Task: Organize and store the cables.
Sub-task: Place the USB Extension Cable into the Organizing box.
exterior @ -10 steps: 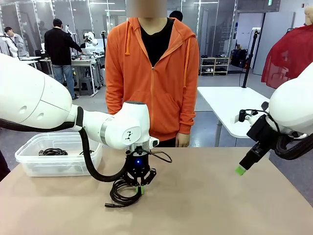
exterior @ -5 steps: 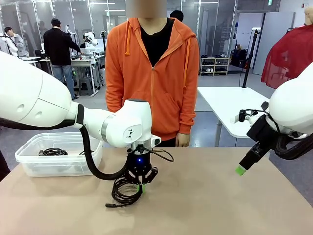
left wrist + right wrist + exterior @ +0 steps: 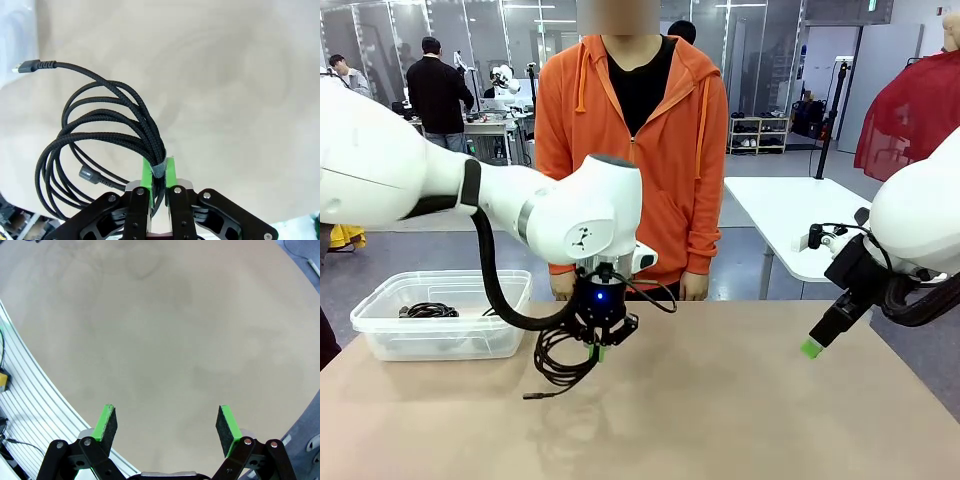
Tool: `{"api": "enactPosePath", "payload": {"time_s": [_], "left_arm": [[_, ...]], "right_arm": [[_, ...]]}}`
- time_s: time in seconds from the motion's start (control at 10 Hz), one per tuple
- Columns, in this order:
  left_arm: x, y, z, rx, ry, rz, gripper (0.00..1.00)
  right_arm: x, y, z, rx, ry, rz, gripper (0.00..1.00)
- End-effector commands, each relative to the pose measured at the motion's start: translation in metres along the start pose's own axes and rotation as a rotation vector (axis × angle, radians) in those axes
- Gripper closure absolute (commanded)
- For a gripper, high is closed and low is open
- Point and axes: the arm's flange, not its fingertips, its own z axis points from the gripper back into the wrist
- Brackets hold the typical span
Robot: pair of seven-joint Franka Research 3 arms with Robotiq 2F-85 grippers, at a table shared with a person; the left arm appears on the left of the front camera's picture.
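A coiled black braided cable point(image 3: 558, 362) hangs clear of the tan table, pinched at its tie by my left gripper point(image 3: 599, 349), which is shut on it. In the left wrist view the cable point(image 3: 95, 145) loops out to the left of the gripper point(image 3: 159, 167), one plug end pointing to the upper left. Another coiled black cable point(image 3: 428, 310) lies inside the clear plastic bin point(image 3: 380, 335) at the table's left. My right gripper point(image 3: 811, 348) hovers above the table's right side, open, and the right wrist view shows nothing between the fingers of that gripper point(image 3: 166, 422).
A person in an orange hoodie point(image 3: 632, 160) stands at the far edge of the table, arms down. A white table point(image 3: 790, 215) stands behind at the right. Bare tan tabletop point(image 3: 720, 410) lies between the two grippers.
My left gripper has lifted the coiled cable off the table and shifted slightly left toward the bin. The right arm has not moved.
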Motion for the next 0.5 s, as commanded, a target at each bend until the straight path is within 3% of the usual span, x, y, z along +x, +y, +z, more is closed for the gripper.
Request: {"api": "enactPosePath", "payload": {"time_s": [0.0,0.2,0.4], "left_arm": [[-0.024,0.006,0.015,0.022,-0.034,-0.029,1.00],[-0.025,0.001,0.016,-0.034,-0.038,-0.039,1.00],[-0.017,-0.002,0.025,0.006,-0.033,-0.028,1.00]], "right_arm": [[-0.001,-0.001,0.002,-0.013,0.007,-0.010,0.00],[-0.001,-0.001,0.002,-0.013,0.007,-0.010,0.00],[-0.001,-0.001,0.002,-0.013,0.007,-0.010,0.00]]}}
